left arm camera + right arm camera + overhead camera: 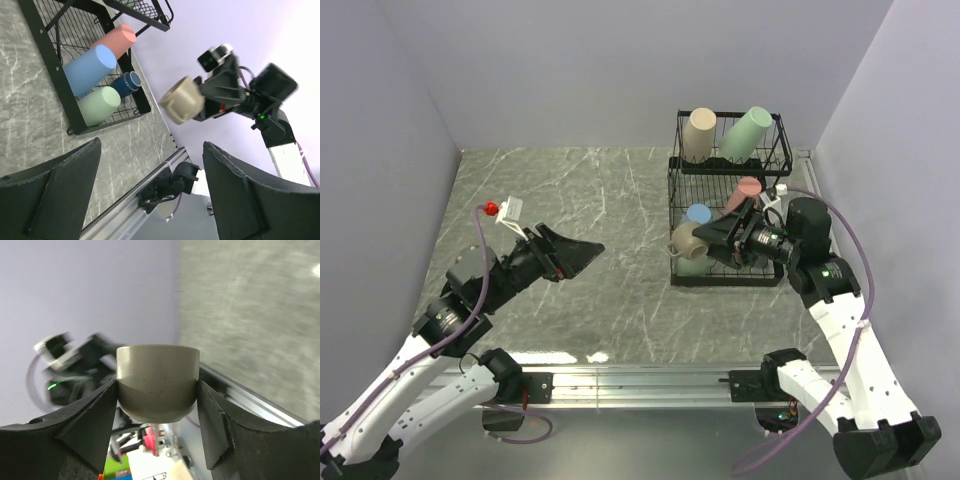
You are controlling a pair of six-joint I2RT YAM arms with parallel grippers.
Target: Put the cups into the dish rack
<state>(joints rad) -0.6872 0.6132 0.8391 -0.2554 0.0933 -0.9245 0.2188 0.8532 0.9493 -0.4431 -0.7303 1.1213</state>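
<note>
The black wire dish rack (673, 190) stands at the back right. Its upper tier holds a beige tumbler (700, 133) and a pale green one (746, 132). In the lower tier lie a salmon-pink (117, 39), a blue (90, 70) and a pale green tumbler (99, 105), plus a navy mug (127, 82). My right gripper (705, 240) is shut on the olive-tan mug (157, 380), held in the air at the rack's near left corner. My left gripper (575, 250) hangs open and empty over the middle of the table, facing the rack.
The grey marble table (580, 200) is bounded by purple walls at the back and both sides; the right wall runs close beside the rack. A metal rail (640, 378) carrying both arm bases lines the near edge.
</note>
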